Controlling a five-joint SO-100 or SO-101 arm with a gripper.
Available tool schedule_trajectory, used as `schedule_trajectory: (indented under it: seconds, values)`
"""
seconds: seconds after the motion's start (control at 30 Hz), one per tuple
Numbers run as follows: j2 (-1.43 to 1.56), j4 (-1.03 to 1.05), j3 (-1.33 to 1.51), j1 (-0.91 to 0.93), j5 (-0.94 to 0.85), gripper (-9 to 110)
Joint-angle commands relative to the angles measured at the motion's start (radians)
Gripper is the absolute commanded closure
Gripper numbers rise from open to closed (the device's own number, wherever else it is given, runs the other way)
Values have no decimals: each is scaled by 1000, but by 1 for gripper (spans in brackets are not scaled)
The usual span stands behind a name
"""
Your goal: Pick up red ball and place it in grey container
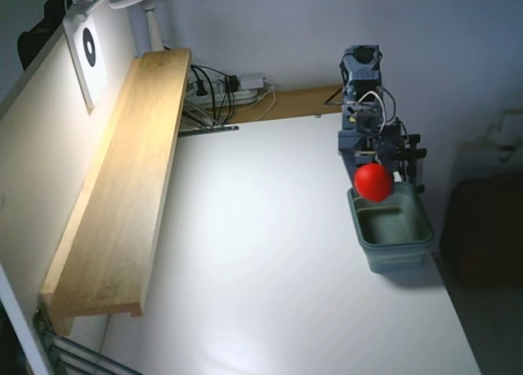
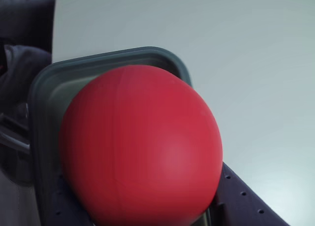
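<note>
The red ball (image 1: 373, 181) hangs in the air over the near-arm rim of the grey container (image 1: 394, 243), which stands at the right side of the white table. My gripper (image 1: 374, 172) is shut on the ball and reaches down from the blue-grey arm (image 1: 362, 105) behind the tub. In the wrist view the red ball (image 2: 140, 147) fills about a third of the picture, with one dark finger (image 2: 246, 201) showing at its lower right. The grey container's rim (image 2: 113, 56) curves round behind the ball, and most of its inside is hidden.
A long wooden shelf (image 1: 122, 187) runs along the left wall. A power strip with cables (image 1: 229, 87) lies at the back of the table. The table's right edge (image 1: 453, 310) runs close beside the container. White tabletop (image 1: 261, 244) spreads between shelf and tub.
</note>
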Motion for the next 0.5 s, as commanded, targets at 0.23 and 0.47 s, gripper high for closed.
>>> schedule_trajectory:
  seconds: [0.23,0.47]
  values:
    - [50,15,-50,-121,5,78]
    - [50,15,-50,-121,5,78]
